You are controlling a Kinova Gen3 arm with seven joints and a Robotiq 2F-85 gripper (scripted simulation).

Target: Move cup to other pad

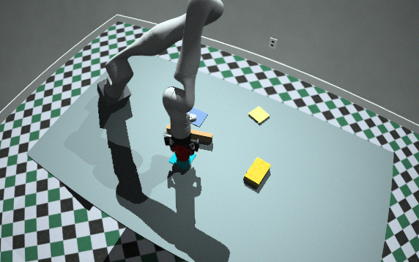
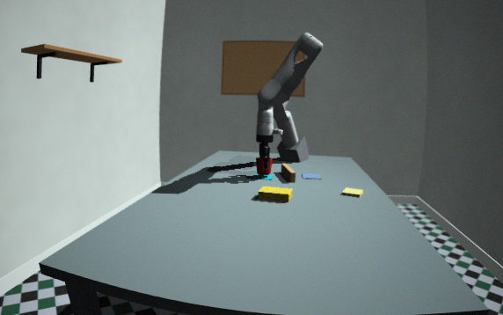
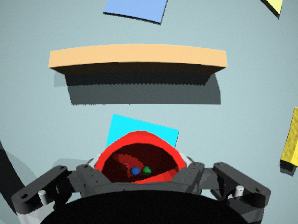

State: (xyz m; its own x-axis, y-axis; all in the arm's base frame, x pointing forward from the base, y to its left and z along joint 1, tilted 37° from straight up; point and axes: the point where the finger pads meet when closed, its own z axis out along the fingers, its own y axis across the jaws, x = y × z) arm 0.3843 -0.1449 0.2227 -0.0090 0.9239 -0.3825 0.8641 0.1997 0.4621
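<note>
A red cup (image 1: 181,151) (image 2: 261,166) (image 3: 133,152) holds small marbles (image 3: 141,171), one blue and one green in view. My gripper (image 1: 181,144) (image 2: 264,162) (image 3: 140,163) is shut on the cup from above, with a finger on each side. The cup hangs upright right over a cyan pad (image 1: 173,159) (image 2: 268,177) (image 3: 143,129), very low; I cannot tell if it touches. A tan rail (image 1: 205,135) (image 2: 288,172) (image 3: 136,58) lies just beyond. A light blue pad (image 1: 201,116) (image 2: 311,176) lies on the rail's far side.
A thick yellow block (image 1: 257,171) (image 2: 275,194) (image 3: 290,143) lies to the right of the cup. A thin yellow pad (image 1: 258,114) (image 2: 353,192) lies farther back right. The arm's base stands at the table's back left.
</note>
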